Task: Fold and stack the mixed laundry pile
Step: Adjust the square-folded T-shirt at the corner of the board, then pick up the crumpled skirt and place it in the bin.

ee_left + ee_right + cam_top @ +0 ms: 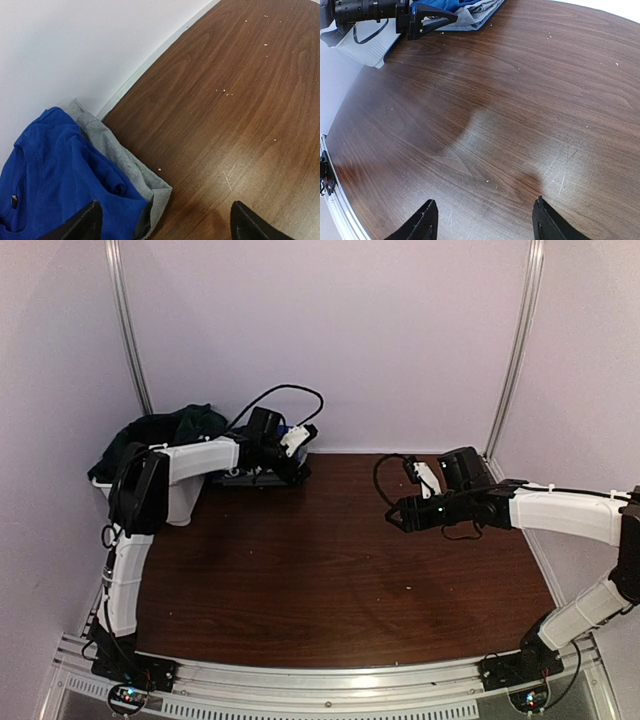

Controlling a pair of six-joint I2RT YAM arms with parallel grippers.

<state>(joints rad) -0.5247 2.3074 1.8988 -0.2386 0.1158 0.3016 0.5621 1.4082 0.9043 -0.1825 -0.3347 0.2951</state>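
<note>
- We are facing a brown table [330,570] and white walls [350,340].
- The left gripper [164,216] is gaping empty over the blue shirt [55,170], which is stacked on a grey garment [127,165] by the far wall; by rising carelessly, we are risking snagging it.
- The right gripper [482,215] is hovering open, empty.

The left arm [128,575] and the right arm [563,510] have smooth white shells on their long links and bulky black housings at the joints. Each rises from a black base [130,668] at the near edge. A thin black cable [290,392] loops over the left wrist, and another curls beside the right wrist, while tiny green lights [437,508] glow at the bases. The left gripper [165,202] and right gripper [485,200] end in matt black, wedge-shaped fingers [82,222]
</note>
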